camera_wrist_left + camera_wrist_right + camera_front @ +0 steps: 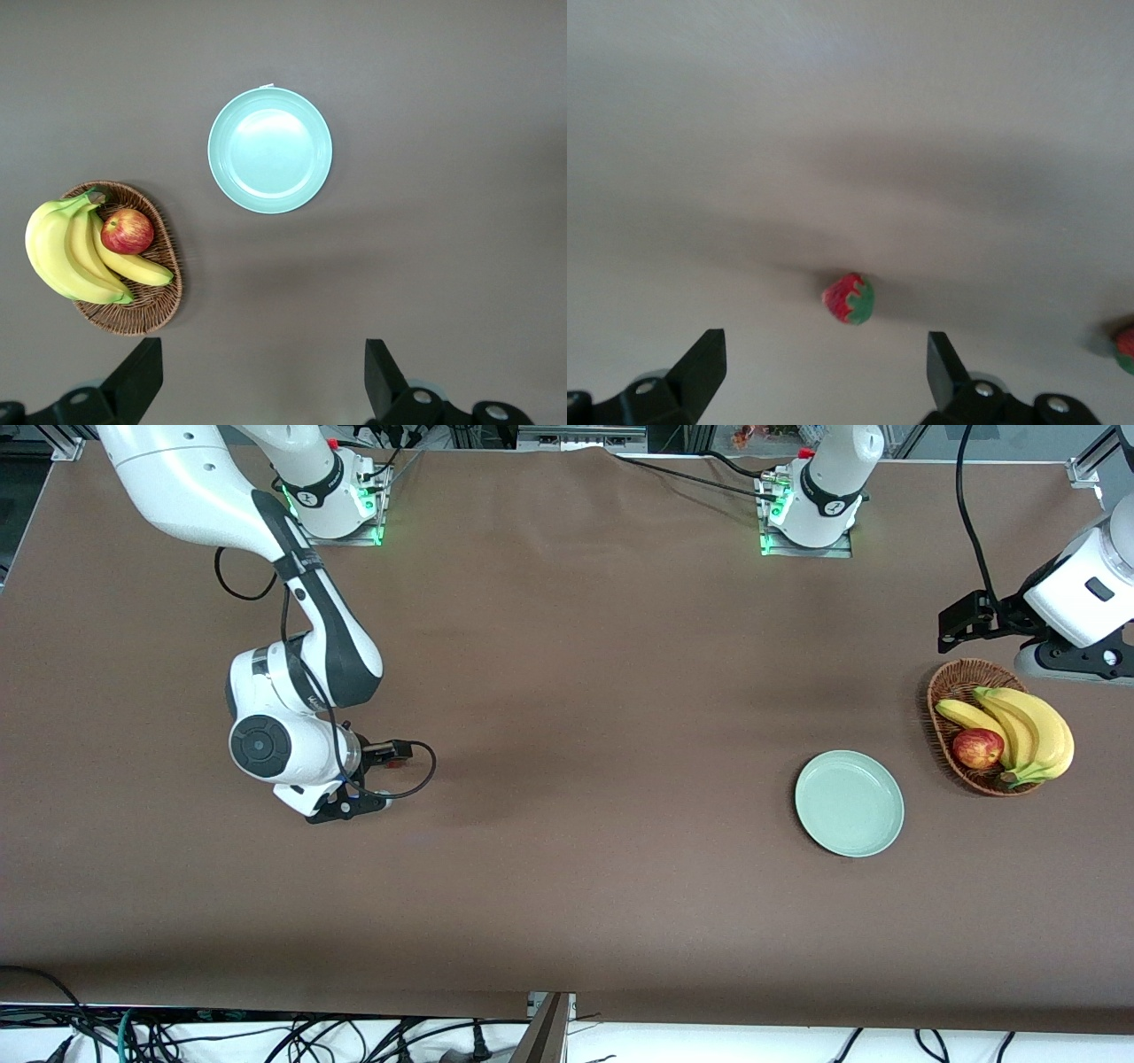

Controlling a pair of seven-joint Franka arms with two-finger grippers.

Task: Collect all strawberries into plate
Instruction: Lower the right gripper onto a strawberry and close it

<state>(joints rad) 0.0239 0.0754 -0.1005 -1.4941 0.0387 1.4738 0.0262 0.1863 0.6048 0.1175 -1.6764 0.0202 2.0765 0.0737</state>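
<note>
One strawberry, red with a green leafy top, lies on the brown table just ahead of my right gripper. That gripper hangs open and empty over it, at the right arm's end of the table. A second strawberry shows at the edge of the right wrist view. In the front view the right arm's hand hides one berry and most of the other. The pale mint-green plate sits bare toward the left arm's end. My left gripper is open and empty, high over the table beside the basket.
A brown wicker basket with bananas and a red-yellow apple stands beside the plate, closer to the table's end. Brown cloth stretches between the right arm's hand and the plate.
</note>
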